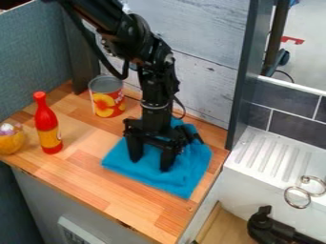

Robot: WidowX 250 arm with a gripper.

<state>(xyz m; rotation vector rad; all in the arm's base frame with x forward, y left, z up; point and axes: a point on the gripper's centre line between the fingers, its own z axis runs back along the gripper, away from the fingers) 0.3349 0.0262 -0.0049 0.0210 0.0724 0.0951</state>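
The gripper (151,159) points down at the blue cloth (181,181) on the wooden worktop (79,164). The cloth lies directly beneath the parted jaws, spreading out around them; whether they touch it cannot be told.

A mock kitchen, shown by its wooden counter (83,167), ribbed white drainboard (270,153), grey wall tiles (294,125) and food can (107,101)

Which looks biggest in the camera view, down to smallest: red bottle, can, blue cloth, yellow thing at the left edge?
Blue cloth
Can and red bottle, too alike to rank: bottle taller, can wider
Yellow thing
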